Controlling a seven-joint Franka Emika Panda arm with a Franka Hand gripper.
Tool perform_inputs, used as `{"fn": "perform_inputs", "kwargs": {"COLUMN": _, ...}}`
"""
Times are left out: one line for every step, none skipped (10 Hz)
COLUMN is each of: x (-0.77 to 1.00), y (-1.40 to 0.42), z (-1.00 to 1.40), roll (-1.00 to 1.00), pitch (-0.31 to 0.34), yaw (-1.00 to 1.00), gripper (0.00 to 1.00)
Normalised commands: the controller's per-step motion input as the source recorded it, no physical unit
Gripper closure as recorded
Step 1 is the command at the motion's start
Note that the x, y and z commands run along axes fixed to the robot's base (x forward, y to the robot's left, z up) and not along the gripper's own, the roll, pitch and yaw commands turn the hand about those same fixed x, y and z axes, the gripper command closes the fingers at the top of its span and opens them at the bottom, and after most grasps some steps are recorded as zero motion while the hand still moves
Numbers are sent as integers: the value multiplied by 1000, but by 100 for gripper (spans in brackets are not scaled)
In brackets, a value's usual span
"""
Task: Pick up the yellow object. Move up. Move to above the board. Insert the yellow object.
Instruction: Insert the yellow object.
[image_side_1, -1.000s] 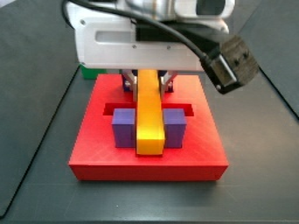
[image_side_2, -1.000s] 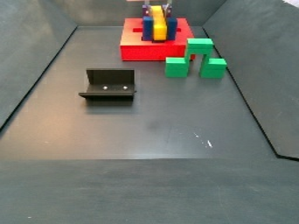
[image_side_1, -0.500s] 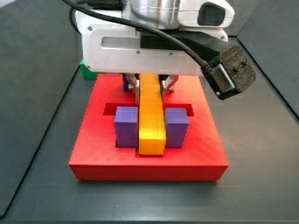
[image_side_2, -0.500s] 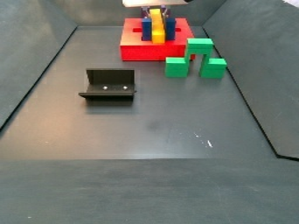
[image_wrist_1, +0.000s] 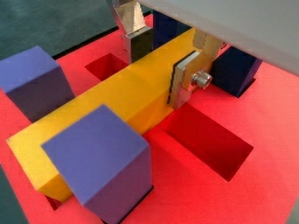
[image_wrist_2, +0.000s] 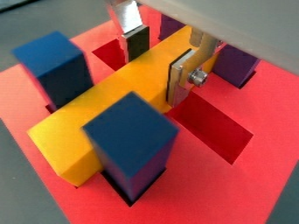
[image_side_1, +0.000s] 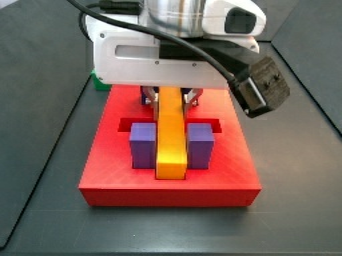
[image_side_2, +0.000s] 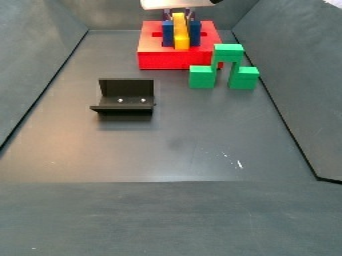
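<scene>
- Board (image_side_1: 168, 172): red slab at 12 o'clock of the floor in a side view (image_side_2: 158, 58).
- Gripper (image_wrist_1: 159, 54): over the board's far half, jaws clamped on the yellow object.
- Yellow object (image_side_1: 170, 140): lies lengthwise between two purple posts (image_side_1: 139, 145).
- Green block (image_side_2: 222, 68): beside the board at 4 o'clock.
- Fixture (image_side_2: 124, 98): 8 o'clock, well apart.

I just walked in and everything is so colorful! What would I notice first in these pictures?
Your eye lands first on the big red board at the far end of the dark floor, with the yellow object lying between its purple posts. The gripper is right over the board, its fingers on both sides of the yellow bar. After that, the green U-shaped block beside the board and the dark fixture out on the floor.
</scene>
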Motion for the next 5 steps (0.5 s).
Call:
{"fn": "perform_inputs", "kwargs": {"x": 3, "y": -11, "z": -66, "roll": 141, "pitch": 83, "yaw": 111, "gripper": 100}}
{"fn": "perform_inputs", "kwargs": {"x": 0, "y": -9, "z": -49, "roll": 73, "pitch": 37, "yaw": 0, "gripper": 100}}
{"fn": "perform_inputs", "kwargs": {"x": 0, "y": 0, "z": 0, "roll": 6, "pitch": 0, "yaw": 0, "gripper": 100}}
{"fn": "perform_inputs", "kwargs": {"x": 0, "y": 17, "z": 0, "roll": 17, "pitch": 0, "yaw": 0, "gripper": 100}}
{"fn": "perform_inputs", "kwargs": {"x": 0, "y": 0, "z": 0, "roll": 16, "pitch": 0, "yaw": 0, "gripper": 100}}
